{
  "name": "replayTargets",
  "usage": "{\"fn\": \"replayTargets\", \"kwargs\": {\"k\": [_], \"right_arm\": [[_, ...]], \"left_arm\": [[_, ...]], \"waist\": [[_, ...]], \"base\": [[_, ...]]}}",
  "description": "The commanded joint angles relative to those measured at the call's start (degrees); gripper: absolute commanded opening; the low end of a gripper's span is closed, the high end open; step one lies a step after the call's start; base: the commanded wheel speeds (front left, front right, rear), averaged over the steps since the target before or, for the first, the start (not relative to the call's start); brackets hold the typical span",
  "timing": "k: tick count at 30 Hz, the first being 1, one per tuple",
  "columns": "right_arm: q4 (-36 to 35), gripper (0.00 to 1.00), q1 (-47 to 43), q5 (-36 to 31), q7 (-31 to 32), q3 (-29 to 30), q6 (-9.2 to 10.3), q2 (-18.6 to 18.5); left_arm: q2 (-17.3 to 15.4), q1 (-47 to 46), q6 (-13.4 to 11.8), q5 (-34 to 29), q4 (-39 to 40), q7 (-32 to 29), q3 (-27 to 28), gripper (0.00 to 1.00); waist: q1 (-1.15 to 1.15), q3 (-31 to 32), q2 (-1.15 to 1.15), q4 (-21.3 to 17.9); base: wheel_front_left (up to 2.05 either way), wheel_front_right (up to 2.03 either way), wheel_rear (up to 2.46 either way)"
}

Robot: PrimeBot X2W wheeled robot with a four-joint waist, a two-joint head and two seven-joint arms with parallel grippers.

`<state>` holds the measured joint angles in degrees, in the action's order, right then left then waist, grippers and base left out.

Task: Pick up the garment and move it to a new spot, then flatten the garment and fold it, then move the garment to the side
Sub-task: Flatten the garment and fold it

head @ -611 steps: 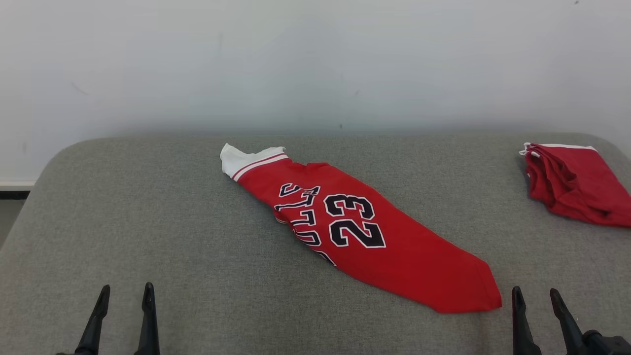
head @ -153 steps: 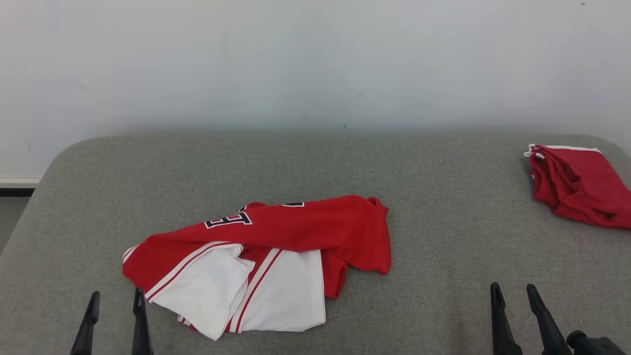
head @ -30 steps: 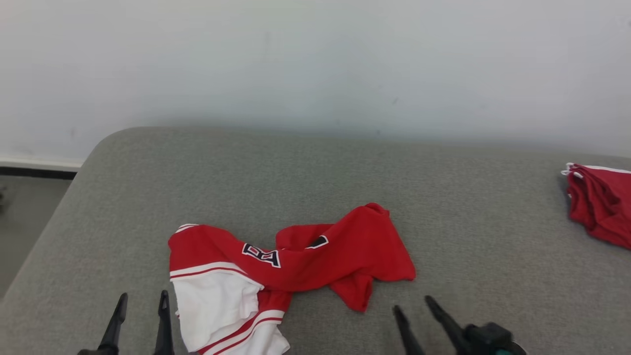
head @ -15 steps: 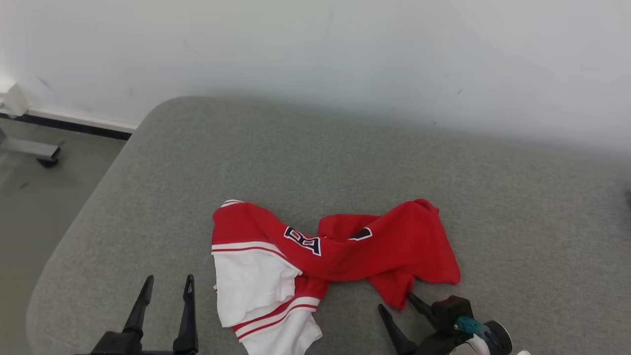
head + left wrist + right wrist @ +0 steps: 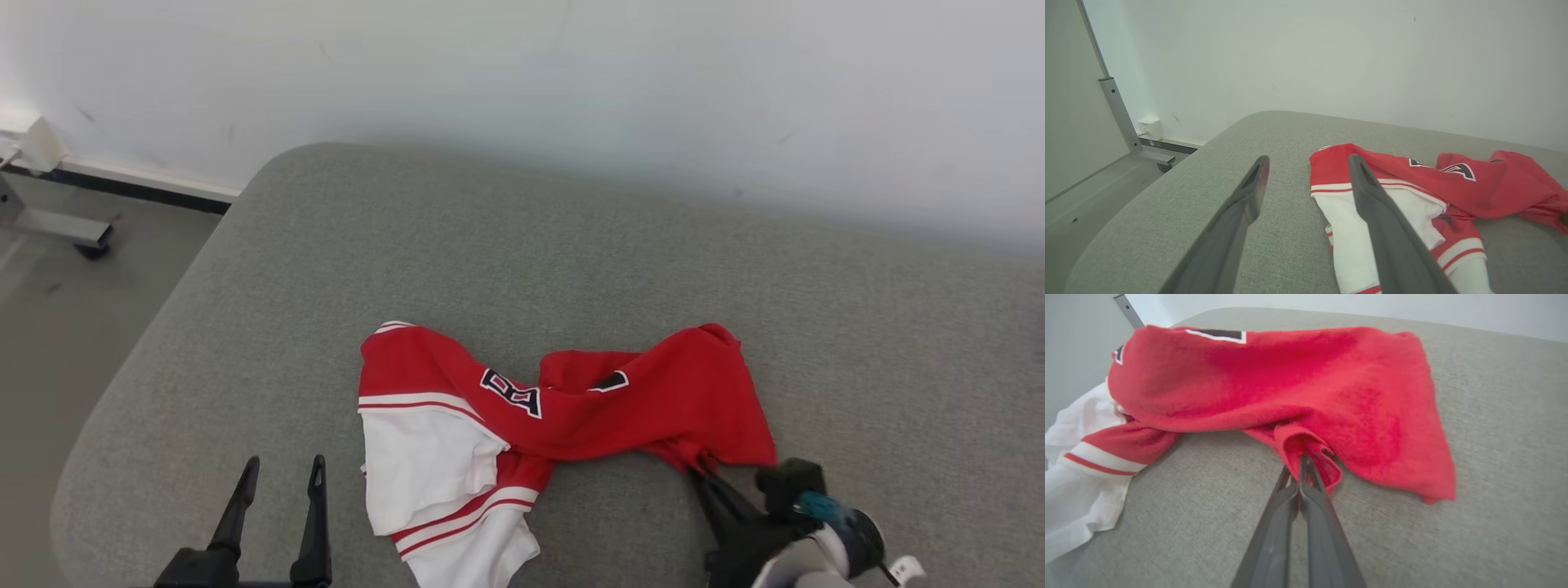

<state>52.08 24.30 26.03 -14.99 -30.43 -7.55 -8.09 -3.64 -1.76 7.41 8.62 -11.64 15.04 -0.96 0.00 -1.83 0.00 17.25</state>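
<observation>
pinching red garment (image 5: 653, 408) edge with right pincer (image 5: 1300, 462), closed tight.
holding nothing in left pincer (image 5: 282, 462), spread wide beside white part over bench (image 5: 490, 261).

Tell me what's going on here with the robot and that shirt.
The robot's right hand is pinched shut on a near fold of the crumpled red and white garment, which lies on the grey padded surface. The left hand hangs open beside the garment's white part. Flattening and folding are not yet done.
</observation>
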Motion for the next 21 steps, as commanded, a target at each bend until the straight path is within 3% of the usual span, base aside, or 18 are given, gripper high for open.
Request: {"fn": "replayTargets", "kwargs": {"k": [1, 11, 16, 21], "right_arm": [[-0.8, 0.0, -1.9, 0.3, -0.2, 0.3, 0.13, -0.9], [-12.6, 0.0, -11.3, -0.3, -0.2, 3.6, 0.13, -10.7], [-18.7, 0.0, -16.4, 2.4, 0.7, 1.8, 0.14, -15.3], [-23.9, 0.0, -21.1, 5.1, 3.1, 4.5, 0.14, -20.3]], "left_arm": [[0.1, 1.0, 0.0, -0.5, -0.1, 0.2, 0.4, 1.0], [0.4, 4.0, 0.0, 0.3, 0.1, 0.2, 1.5, 1.0], [0.6, 4.0, 0.0, 0.3, 0.2, 0.2, 1.3, 1.0], [0.7, 4.1, 0.0, 0.4, 0.6, 0.2, 2.0, 1.0]], "waist": [[0.0, 1.4, 0.0, -1.6], [0.0, 3.2, 0.0, -8.4], [0.0, 3.0, 0.0, -10.0], [0.0, 2.7, 0.0, -11.1]], "base": [[0.0, 0.0, 0.0], [0.0, 0.0, 0.0], [0.0, 0.0, 0.0], [0.0, 0.0, 0.0]]}}
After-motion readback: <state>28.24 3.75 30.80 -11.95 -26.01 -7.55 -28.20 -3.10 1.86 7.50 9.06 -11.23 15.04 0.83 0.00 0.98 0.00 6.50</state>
